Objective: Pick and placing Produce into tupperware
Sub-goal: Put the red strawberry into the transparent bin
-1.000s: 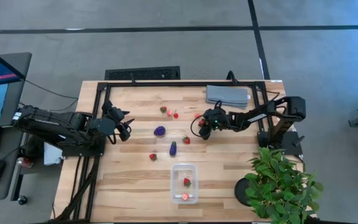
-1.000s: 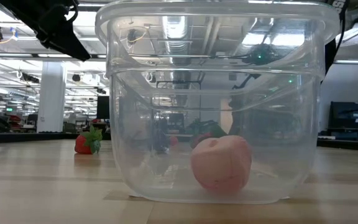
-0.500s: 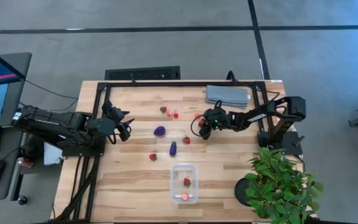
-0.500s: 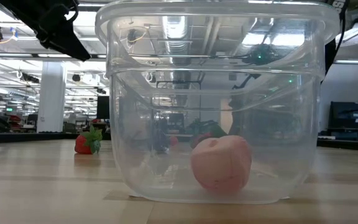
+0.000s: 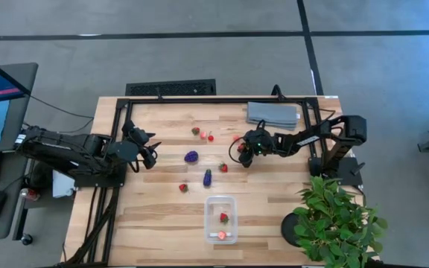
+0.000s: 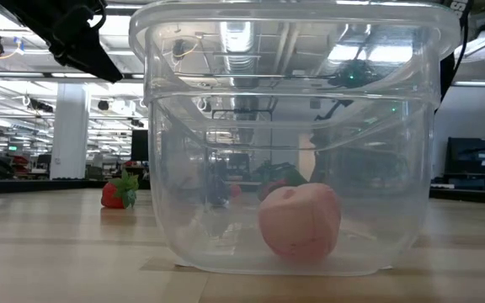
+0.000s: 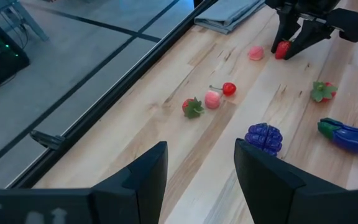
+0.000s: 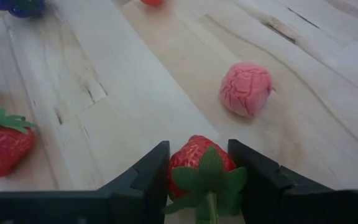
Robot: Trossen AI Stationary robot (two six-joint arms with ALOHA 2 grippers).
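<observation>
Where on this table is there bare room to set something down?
Free: the near-left boards beside the tupperware, and the strip between it and the potted plant. Crowded: the middle, where produce lies scattered from the purple grapes to the right hand, shut on a strawberry.

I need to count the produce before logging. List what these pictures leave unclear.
- Low view: the clear plastic rectangular container fills the frame, hiding most loose fruit behind it.
- High view: the small red fruit by the right pincer is too tiny to tell apart.
- Left wrist view: the long dark purple fruit is cut off by the edge.
</observation>
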